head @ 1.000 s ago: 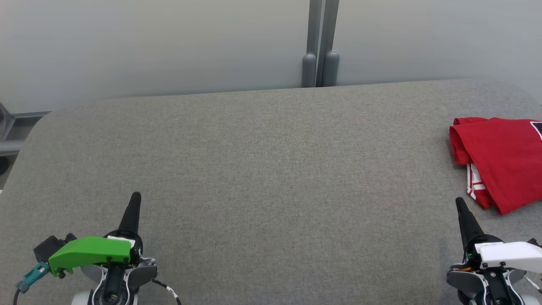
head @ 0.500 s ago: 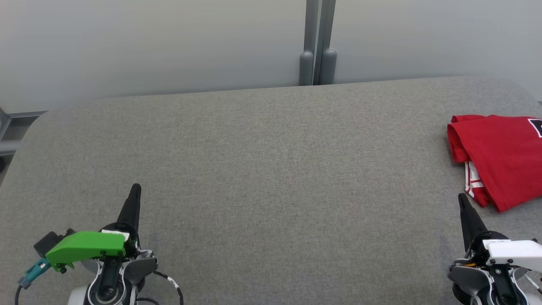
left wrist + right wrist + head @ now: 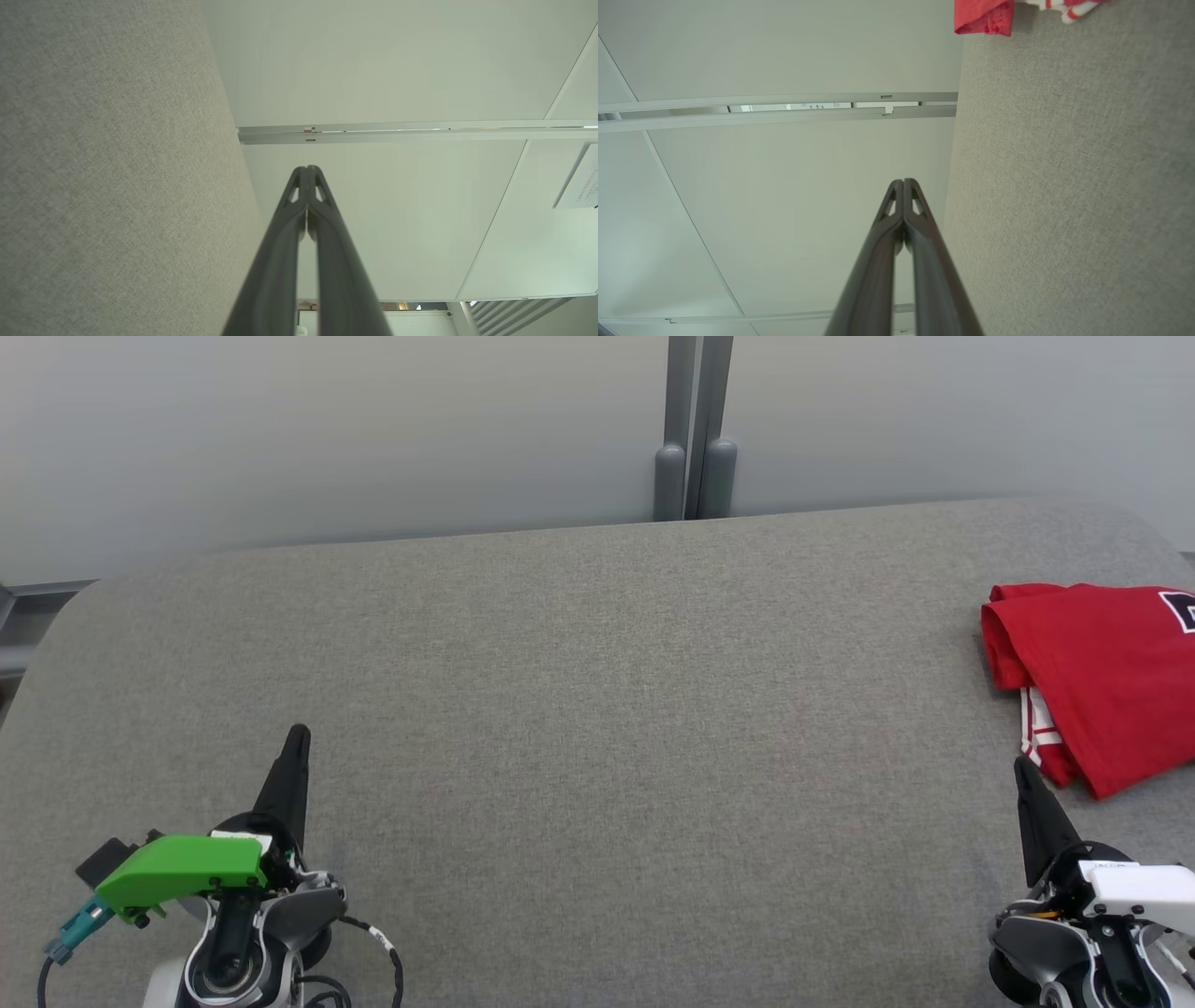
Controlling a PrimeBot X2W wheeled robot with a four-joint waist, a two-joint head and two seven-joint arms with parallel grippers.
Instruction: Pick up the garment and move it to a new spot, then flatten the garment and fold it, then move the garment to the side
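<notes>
A folded red garment [image 3: 1106,677] with white-striped trim lies at the right edge of the grey table [image 3: 597,709], partly cut off by the head view's border. A corner of the garment [image 3: 985,16] shows at the top of the right wrist view. My right gripper [image 3: 1024,770] is shut and empty, its tip just below and left of the garment, apart from it. My left gripper [image 3: 298,737] is shut and empty at the lower left, far from the garment. Both wrist views show the fingers pressed together, left gripper [image 3: 307,170] and right gripper [image 3: 903,183].
A pale partition wall with a grey post [image 3: 693,429] stands behind the table's far edge. The table's rounded left corner [image 3: 56,625] borders a metal frame. A green cover [image 3: 177,873] sits on my left wrist.
The head view has shifted, so table and garment sit slightly higher and further left. Both grippers stay shut, with the left tip slightly higher and the right at about the same height.
</notes>
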